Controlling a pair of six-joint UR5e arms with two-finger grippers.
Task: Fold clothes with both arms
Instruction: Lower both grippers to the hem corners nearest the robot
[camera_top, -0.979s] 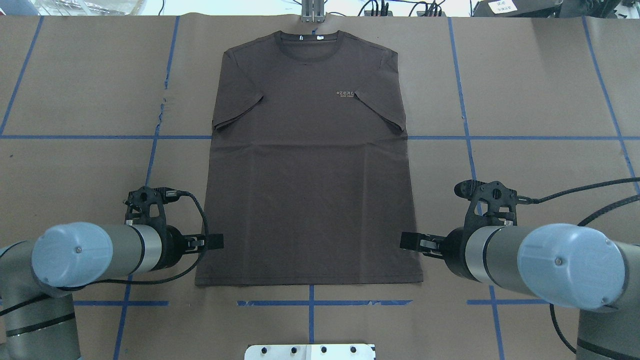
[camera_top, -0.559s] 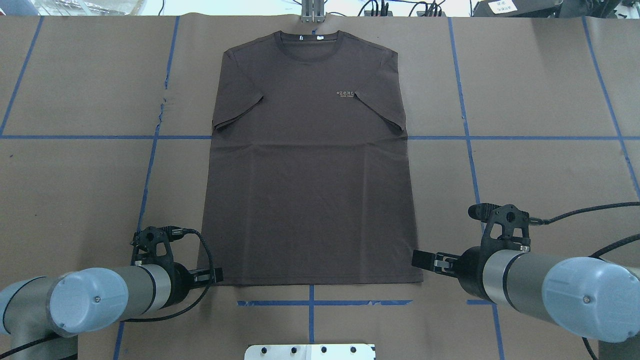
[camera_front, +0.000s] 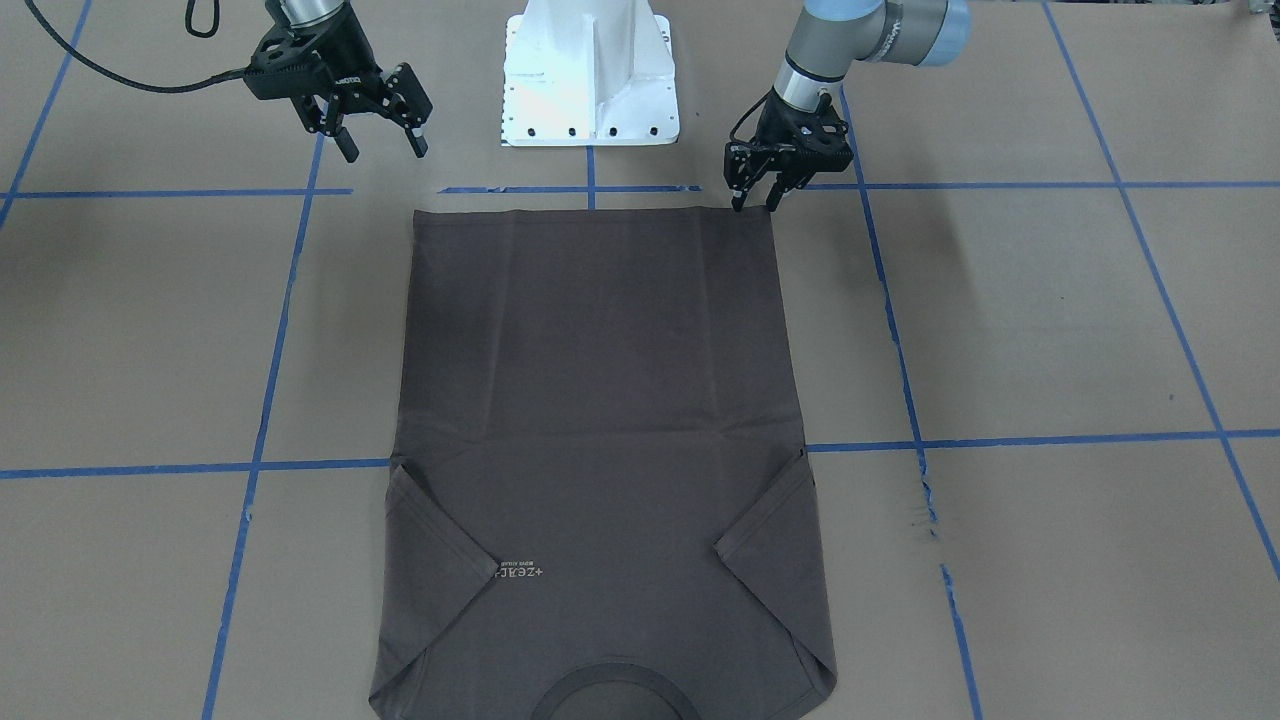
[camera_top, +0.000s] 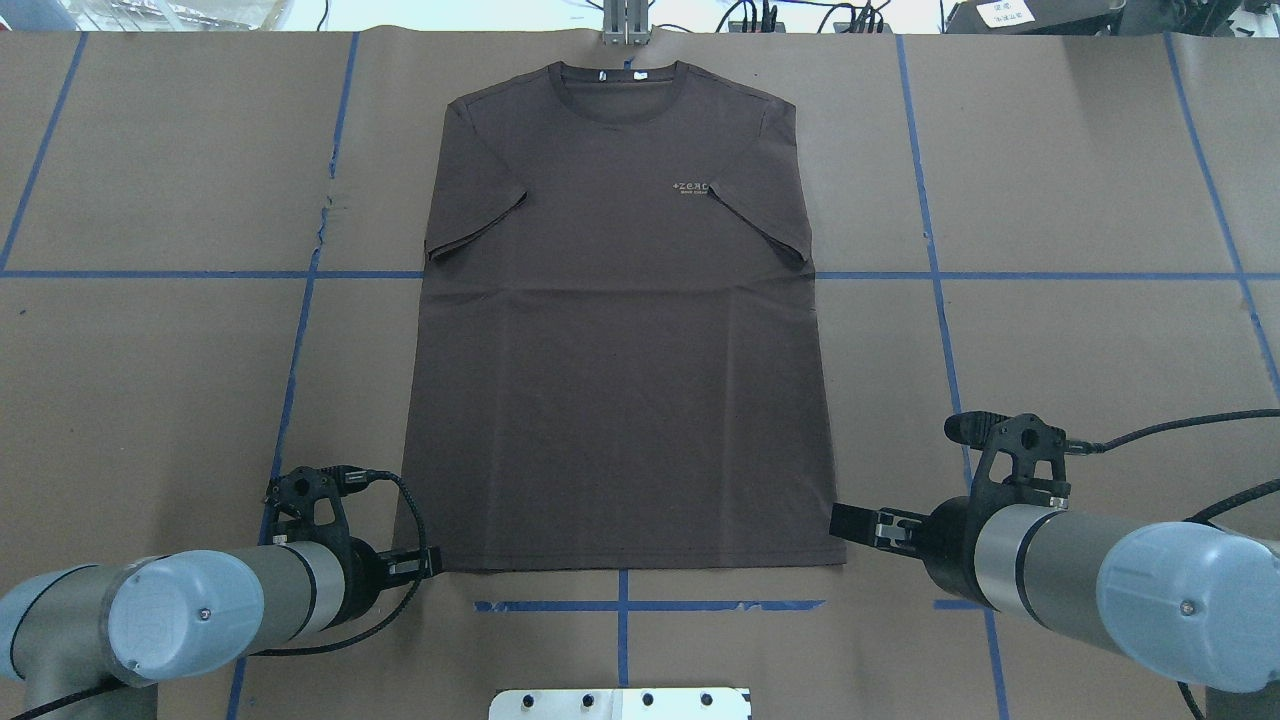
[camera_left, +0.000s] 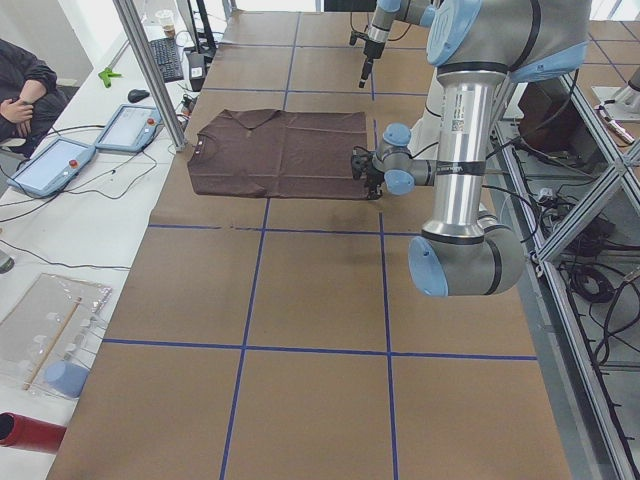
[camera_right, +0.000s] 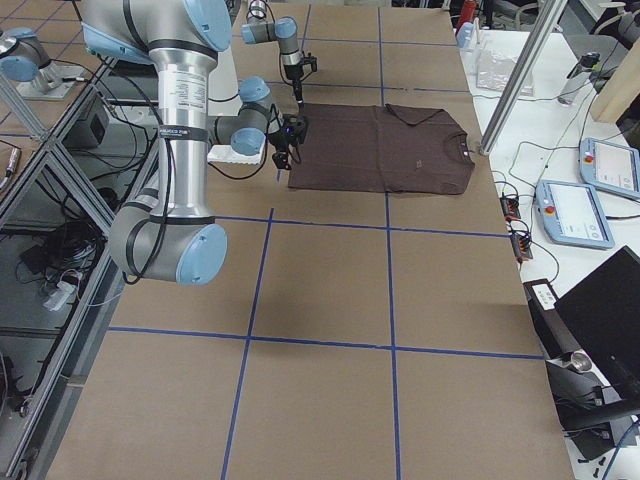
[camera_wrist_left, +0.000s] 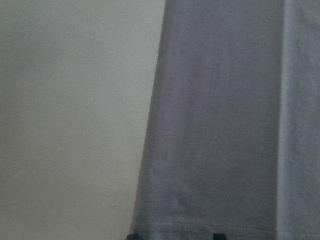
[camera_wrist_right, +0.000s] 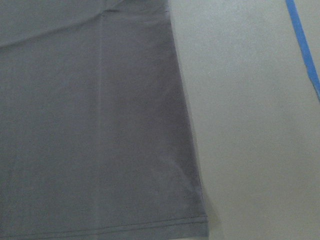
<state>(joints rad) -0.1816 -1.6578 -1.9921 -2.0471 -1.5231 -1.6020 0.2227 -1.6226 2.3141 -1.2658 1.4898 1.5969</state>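
The dark grey-brown T-shirt (camera_top: 620, 350) lies flat on the brown table, collar far from me, hem near, both sleeves folded inward. My left gripper (camera_top: 432, 566) is low at the hem's left corner. In the front-facing view the left gripper (camera_front: 754, 203) is open, its tips straddling that corner of the T-shirt (camera_front: 600, 400). The left wrist view shows the hem (camera_wrist_left: 200, 227) just ahead of the two tips. My right gripper (camera_front: 385, 148) is open and empty, hanging above the table just outside the hem's right corner (camera_wrist_right: 202, 220). From overhead, the right gripper (camera_top: 838, 520) sits at the shirt's right edge.
Blue tape lines (camera_top: 620, 605) grid the paper-covered table. The white pedestal base (camera_front: 590, 80) stands behind the hem. Beyond the collar are a metal post (camera_left: 150, 70), teach pendants (camera_left: 130, 125) and a seated person (camera_left: 20, 90).
Both grippers drew back along the shirt's sides toward the hem. The left one came down to the hem's left corner; the right one stopped near the right corner.
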